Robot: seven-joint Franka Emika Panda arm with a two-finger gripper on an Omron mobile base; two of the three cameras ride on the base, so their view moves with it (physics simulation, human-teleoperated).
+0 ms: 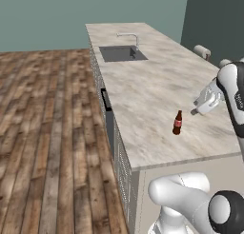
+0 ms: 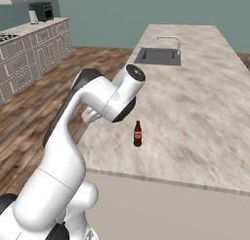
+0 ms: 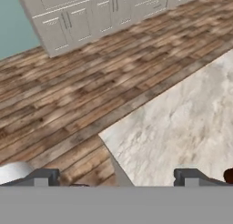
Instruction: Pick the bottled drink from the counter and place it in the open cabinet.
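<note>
Bottled drink (image 1: pixel 177 123) stood upright on counter (image 1: pixel 157 81) near front edge, untouched; gripper (image 3: pixel 116 176) hovered just beside, jaws wide apart, empty. Risk: sideways approach clipping narrow neck, toppling bottle toward edge

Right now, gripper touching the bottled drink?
Apart. The left base view shows bare counter between the gripper and the bottled drink, which stands upright by itself; the gripper is open.
</note>
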